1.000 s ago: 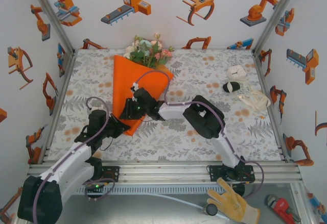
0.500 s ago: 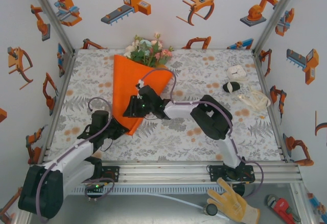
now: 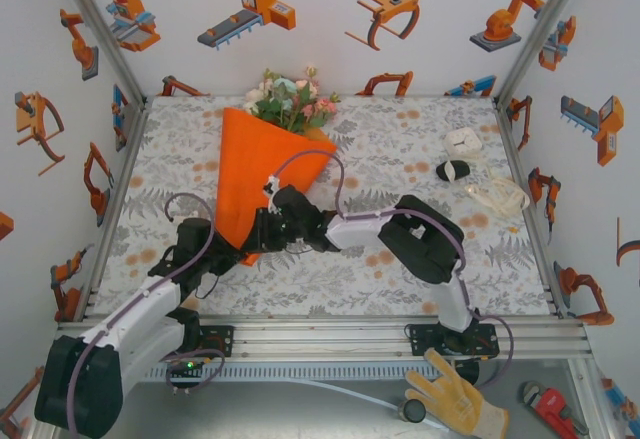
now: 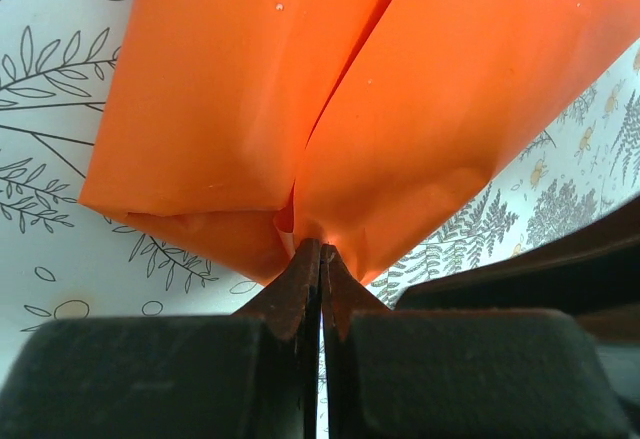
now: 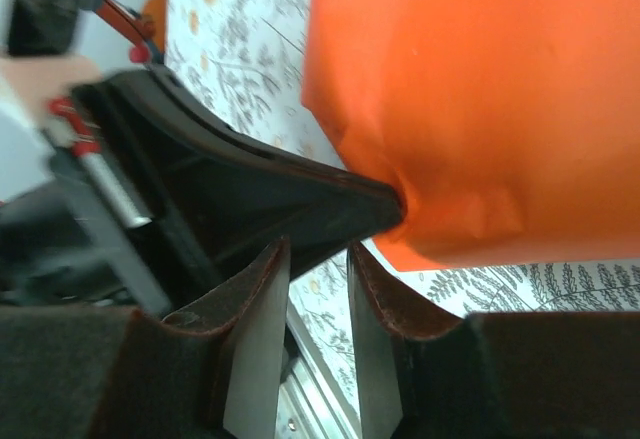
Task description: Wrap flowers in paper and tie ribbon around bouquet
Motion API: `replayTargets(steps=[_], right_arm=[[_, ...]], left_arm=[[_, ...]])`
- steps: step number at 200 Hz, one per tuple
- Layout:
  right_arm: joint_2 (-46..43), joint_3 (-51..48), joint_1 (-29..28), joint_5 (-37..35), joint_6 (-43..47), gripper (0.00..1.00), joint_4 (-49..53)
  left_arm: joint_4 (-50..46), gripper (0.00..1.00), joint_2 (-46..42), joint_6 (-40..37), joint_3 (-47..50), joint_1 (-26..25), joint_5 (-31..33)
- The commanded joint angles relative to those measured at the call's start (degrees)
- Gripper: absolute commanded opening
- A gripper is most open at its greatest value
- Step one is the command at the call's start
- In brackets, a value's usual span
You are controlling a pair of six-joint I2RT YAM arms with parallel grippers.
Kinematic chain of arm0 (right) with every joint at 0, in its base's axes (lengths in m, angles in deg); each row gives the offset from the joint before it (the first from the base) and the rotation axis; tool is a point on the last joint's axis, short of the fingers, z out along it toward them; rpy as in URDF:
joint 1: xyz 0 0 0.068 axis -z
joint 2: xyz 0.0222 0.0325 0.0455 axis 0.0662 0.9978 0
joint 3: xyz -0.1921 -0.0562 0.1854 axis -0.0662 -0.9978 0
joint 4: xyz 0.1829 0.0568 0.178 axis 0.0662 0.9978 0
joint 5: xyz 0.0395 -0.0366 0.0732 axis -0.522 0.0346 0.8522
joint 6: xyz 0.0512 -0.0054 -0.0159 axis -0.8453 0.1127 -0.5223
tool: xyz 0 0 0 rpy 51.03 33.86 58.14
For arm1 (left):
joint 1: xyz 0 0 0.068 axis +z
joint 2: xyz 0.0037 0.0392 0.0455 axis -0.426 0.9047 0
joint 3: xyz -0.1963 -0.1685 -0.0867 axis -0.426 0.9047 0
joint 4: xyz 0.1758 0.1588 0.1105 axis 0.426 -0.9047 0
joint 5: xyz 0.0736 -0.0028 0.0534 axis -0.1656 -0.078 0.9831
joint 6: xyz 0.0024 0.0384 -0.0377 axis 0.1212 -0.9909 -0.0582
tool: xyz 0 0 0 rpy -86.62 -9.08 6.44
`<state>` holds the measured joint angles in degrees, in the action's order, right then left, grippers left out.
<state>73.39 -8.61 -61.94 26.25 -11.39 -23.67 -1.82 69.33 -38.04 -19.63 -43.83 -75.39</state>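
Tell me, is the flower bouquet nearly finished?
About halfway. Done: the orange paper is a cone around the flowers. Now: the left end effector pinches the cone's pointy tip; the right end effector is open beside it. Left: the ribbon lies apart, not tied on yet.

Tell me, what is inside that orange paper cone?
Pink, white and cream flowers poke out of the wide end of the paper cone. Their stems are hidden by the paper.

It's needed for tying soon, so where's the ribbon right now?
In the top view, the ribbon lies loosely bundled at the far right of the table, just right of the black oval object.
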Motion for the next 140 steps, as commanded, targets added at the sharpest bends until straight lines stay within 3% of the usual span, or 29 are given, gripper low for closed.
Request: replayTargets(steps=[1,71,110,127,140], right_arm=[[2.45,-0.97,0.28,1.77,-1.07,0.23,-0.55],[5.23,-1.11,0.33,1.29,0.37,0.22,8.58],[0.93,0.15,0.34,1.95,0.81,0.21,7.31],[1.00,1.08,0.39,4.14,-1.92,0.18,3.67],[1.48,1.20,0.58,4.29,-4.57,0.09,0.09]], left_arm=[[-6.10,0.08,0.92,0.80,0.84,0.45,4.19],[-8.94,0.07,-0.57,2.46,0.54,0.51,6.21],[-9.39,0.07,-1.50,2.70,0.88,0.51,6.20],[-9.33,0.07,-1.33,3.13,0.90,0.51,6.42],[-9.96,0.07,-1.04,3.36,0.57,0.55,6.85]])
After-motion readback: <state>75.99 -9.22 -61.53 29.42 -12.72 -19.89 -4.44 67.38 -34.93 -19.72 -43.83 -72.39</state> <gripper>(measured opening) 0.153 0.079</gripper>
